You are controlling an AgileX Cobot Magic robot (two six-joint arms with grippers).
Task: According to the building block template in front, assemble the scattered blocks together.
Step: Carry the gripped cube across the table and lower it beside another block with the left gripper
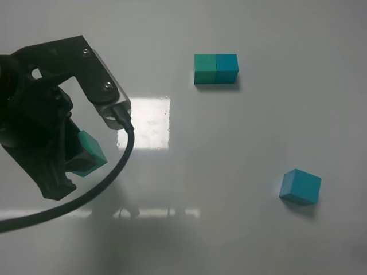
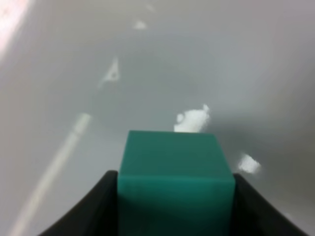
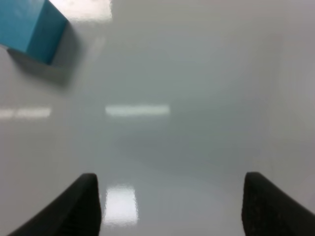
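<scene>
The template (image 1: 215, 69), a joined teal-green and cyan-blue bar, lies at the far middle of the table. My left gripper (image 1: 77, 154) at the left is shut on the loose teal-green cube (image 1: 90, 151), holding it above the table; the cube fills the left wrist view (image 2: 174, 182) between the dark fingers (image 2: 96, 209). The loose cyan-blue cube (image 1: 300, 187) lies tilted on the table at the right and also shows in a corner of the right wrist view (image 3: 30, 27). My right gripper (image 3: 170, 206) is open and empty above bare table; it is out of the exterior view.
The white glossy table (image 1: 241, 143) carries bright light reflections (image 1: 146, 121). A black cable (image 1: 109, 172) loops from the left arm toward the front left edge.
</scene>
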